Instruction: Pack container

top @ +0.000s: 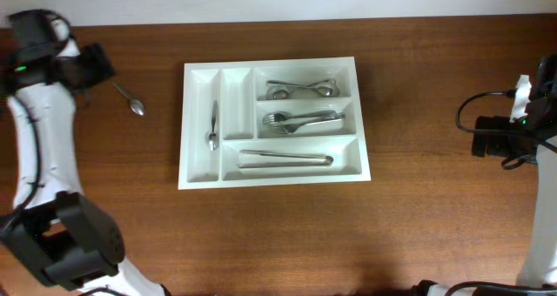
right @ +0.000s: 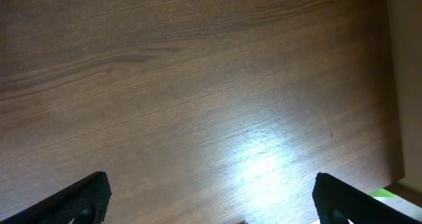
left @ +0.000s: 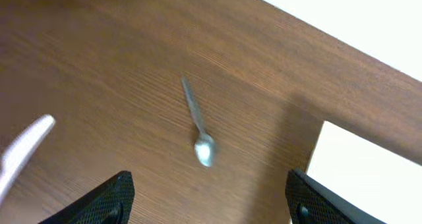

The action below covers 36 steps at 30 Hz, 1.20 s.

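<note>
Overall light: bright and even over the table [top: 435, 235] in the overhead view, falling from above.
Shadows: thin and soft along the lower edge of the container [top: 200, 181]; a broad dim band lay on the wood beside its corner in the left wrist view.
Glare: a pale reflected patch sat low in the right wrist view.
Overexposure: the container's plastic washed out to blank white in the left wrist view.
Focus: the spoon [left: 198, 132] looked slightly soft; a pale streak at that view's left edge was blurred beyond telling.
</note>
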{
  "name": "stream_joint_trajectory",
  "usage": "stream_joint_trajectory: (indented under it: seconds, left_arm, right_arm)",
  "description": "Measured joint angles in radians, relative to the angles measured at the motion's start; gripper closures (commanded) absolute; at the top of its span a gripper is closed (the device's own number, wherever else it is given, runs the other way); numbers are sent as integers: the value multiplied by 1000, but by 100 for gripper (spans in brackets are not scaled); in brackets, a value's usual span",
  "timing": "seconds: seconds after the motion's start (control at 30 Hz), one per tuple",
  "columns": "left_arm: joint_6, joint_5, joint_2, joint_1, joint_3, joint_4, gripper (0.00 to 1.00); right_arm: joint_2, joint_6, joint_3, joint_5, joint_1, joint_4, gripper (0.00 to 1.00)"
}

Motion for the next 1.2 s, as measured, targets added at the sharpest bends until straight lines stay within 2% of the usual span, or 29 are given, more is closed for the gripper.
stream_joint_trajectory:
  seconds: [0.2, 0.3, 0.7, 1.2]
  left_arm:
    - [-229, -132, 11, -53, 0, 24, 23]
    - [-283, -151, 47, -35, 4, 24, 22]
    - [-306, -41, 327, 34, 191, -151, 18]
    - [-306, -25, 416, 14, 250, -114, 18]
  right_arm:
    - [0, 0, 0, 0, 0, 0, 1]
    - [0, -1, 0, 0, 0, 0, 1]
    - [0, 0, 0, 0, 0, 0, 1]
    - [0, 0, 0, 0, 0, 0, 1]
